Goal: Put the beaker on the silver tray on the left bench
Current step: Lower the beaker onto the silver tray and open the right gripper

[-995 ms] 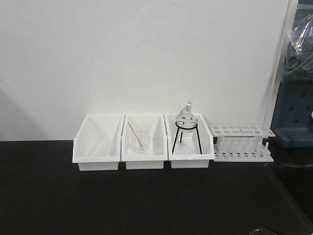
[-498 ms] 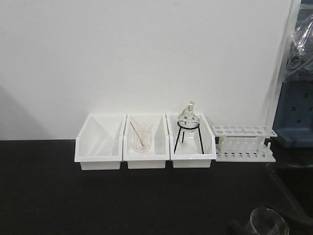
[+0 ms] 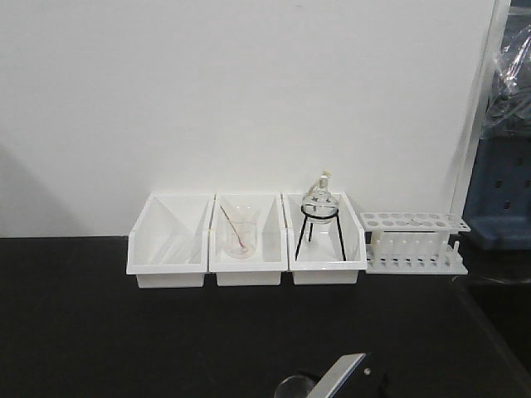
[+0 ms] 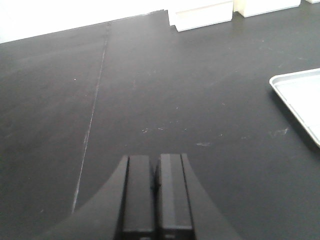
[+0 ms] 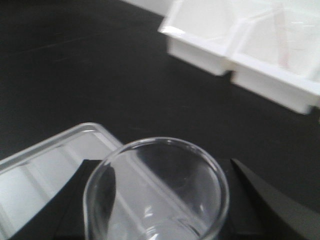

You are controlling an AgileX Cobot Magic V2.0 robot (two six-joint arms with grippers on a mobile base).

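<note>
Beaker (image 5: 157, 192) first: you have it carried in the right end effector (image 5: 159, 200), whose dark fingers show on both sides of the glass, so it reads as clamped on the glass, though the contact itself is hidden. Its round rim fills the near part of the right wrist view, and directly beneath and to the left of it you can see a corner of the silver tray (image 5: 47, 165). So the pick-up looks done and you are about at the drop-off point; what is left is lowering the glass, letting go and backing away. Whether its base touches the tray already, you cannot tell.

Your left end effector (image 4: 155, 192) hangs idle with its fingers pressed together, holding nothing, above the black worktop (image 4: 165, 85); the tray edge sits off to its right.

Further back, against the wall, stand the white bins (image 3: 246, 240), one with the other beaker holding a pink rod (image 3: 239, 236), one with a flask on a wire stand (image 3: 319, 214), then the test tube rack (image 3: 412, 240).
</note>
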